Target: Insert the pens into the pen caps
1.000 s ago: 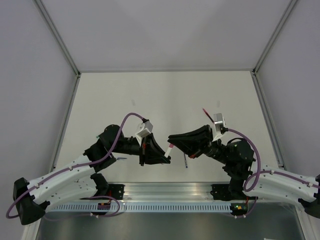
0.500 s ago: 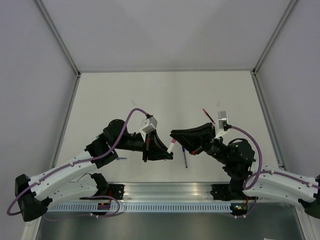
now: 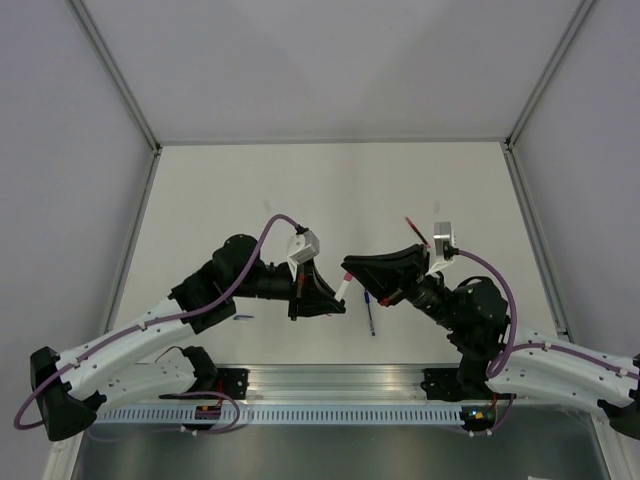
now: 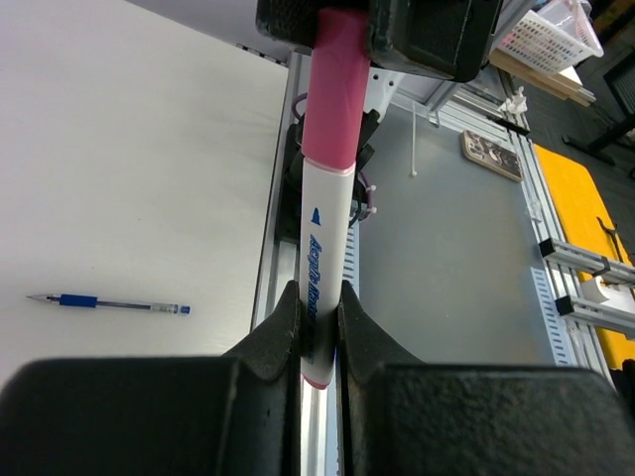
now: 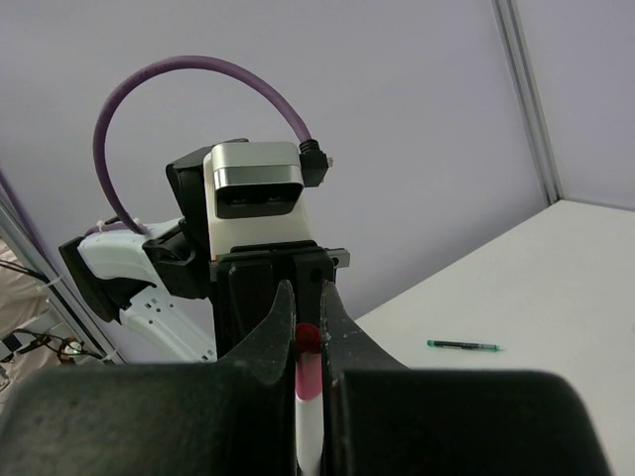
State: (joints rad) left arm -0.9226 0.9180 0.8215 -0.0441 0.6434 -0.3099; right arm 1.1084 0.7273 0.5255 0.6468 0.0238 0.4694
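Left gripper (image 4: 316, 309) is clamped on the barrel of the white pen (image 4: 323, 233), held in the air over the near middle of the table (image 3: 300, 190). Right gripper (image 5: 306, 332) faces it, pinched on the pink cap (image 4: 335, 94) at the pen's far end. Cap and barrel meet in line; whether the cap is pressed fully home cannot be told.

Risks, as judged:
- The barrel is slim and smooth, so a push along its length could slide it back through the left fingers instead of seating the cap.
- A slight tilt between the two wrists could cock the cap or pop it out of the right pinch.

Against the frame a second earlier, the left arm has moved slightly farther out, and the two grippers stand about as close together as before. The blue pen (image 3: 369, 316) lies unmoved on the table near them, and the green pen (image 5: 463, 345) lies well apart.
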